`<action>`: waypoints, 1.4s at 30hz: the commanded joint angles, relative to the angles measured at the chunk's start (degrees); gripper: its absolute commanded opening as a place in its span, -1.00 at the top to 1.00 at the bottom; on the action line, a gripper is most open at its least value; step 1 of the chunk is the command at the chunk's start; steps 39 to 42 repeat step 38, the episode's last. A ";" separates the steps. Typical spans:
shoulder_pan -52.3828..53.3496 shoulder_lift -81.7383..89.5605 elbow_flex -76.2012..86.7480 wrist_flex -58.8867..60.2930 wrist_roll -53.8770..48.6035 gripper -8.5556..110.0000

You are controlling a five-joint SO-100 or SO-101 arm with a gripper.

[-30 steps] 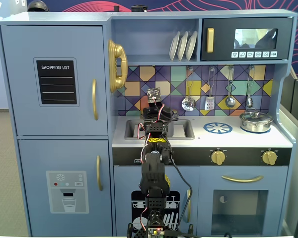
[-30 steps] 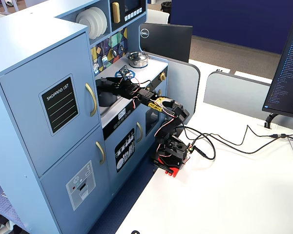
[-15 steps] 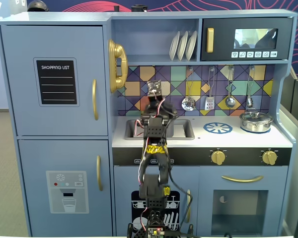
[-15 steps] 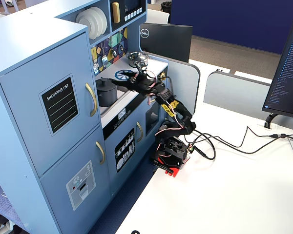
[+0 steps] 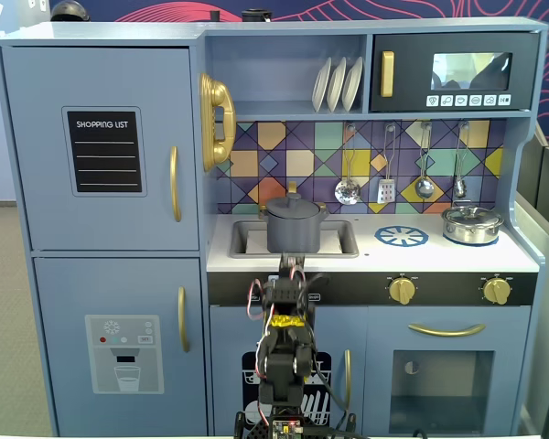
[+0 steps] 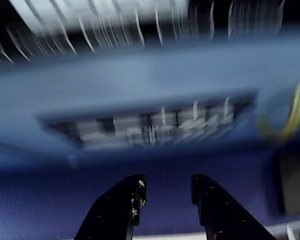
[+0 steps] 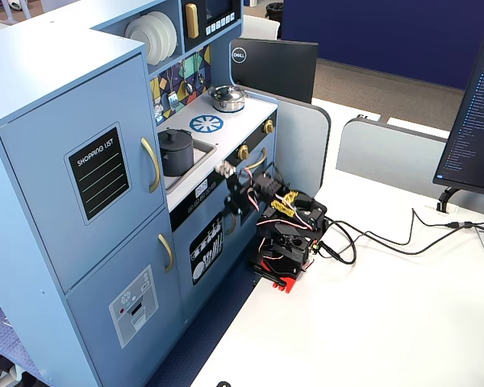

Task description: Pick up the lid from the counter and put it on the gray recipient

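Note:
The gray recipient (image 5: 293, 232) stands in the sink (image 5: 340, 241) of the toy kitchen, and it shows again from the side (image 7: 176, 155). The dark-gray lid (image 5: 293, 204) lies flat on its rim with the knob up; in the other fixed view the lid (image 7: 174, 135) also caps it. My arm is folded low in front of the cabinet, well below and apart from the pot. In the wrist view my gripper (image 6: 166, 180) is open with nothing between its black fingers (image 6: 132, 200), facing the blurred blue cabinet front. In the side fixed view my gripper (image 7: 235, 193) is near the counter's front edge.
A shiny silver pot (image 5: 472, 223) sits at the counter's right end, beside a blue burner print (image 5: 402, 236). Utensils hang on the tiled back wall (image 5: 384, 174). Gold knobs (image 5: 402, 290) line the front. Cables (image 7: 371, 238) trail across the white table behind the arm's base.
My arm has pulled back from over the sink and folded down in front of the cabinet. The pot with its lid, earlier hidden behind the arm in the front view, now shows.

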 commanded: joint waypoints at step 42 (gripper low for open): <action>-1.93 12.39 12.66 29.88 2.55 0.78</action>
